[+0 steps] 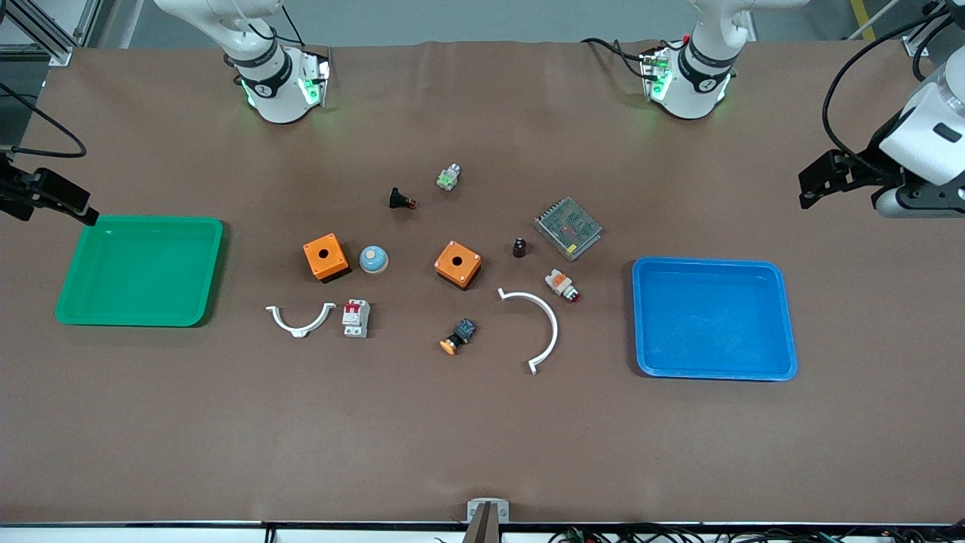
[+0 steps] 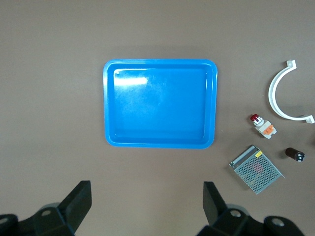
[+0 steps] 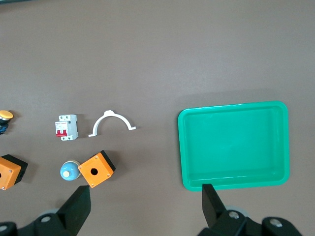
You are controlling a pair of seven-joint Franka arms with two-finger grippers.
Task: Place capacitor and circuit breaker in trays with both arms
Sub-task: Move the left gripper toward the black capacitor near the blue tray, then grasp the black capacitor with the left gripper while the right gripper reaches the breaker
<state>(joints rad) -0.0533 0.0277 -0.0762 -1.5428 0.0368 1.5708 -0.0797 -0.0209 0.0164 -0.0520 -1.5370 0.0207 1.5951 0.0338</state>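
The capacitor [image 1: 519,247] is a tiny black cylinder standing on the table between an orange box and a metal mesh unit. It also shows in the left wrist view [image 2: 294,154]. The circuit breaker [image 1: 356,317], white-grey with red toggles, lies beside a small white curved clip. It also shows in the right wrist view [image 3: 66,127]. My left gripper [image 1: 813,188] [image 2: 146,196] is open and empty, high up past the blue tray [image 1: 712,317] at the left arm's end. My right gripper [image 1: 75,205] [image 3: 146,199] is open and empty, up by the green tray [image 1: 139,271].
Two orange boxes [image 1: 326,256] [image 1: 457,264], a blue dome [image 1: 373,259], a black push-button [image 1: 400,199], a green-tipped part [image 1: 448,177], a white-orange push-button [image 1: 562,285], a mesh unit [image 1: 568,227], a yellow-tipped button [image 1: 457,336] and two white clips [image 1: 300,320] [image 1: 539,324] lie mid-table.
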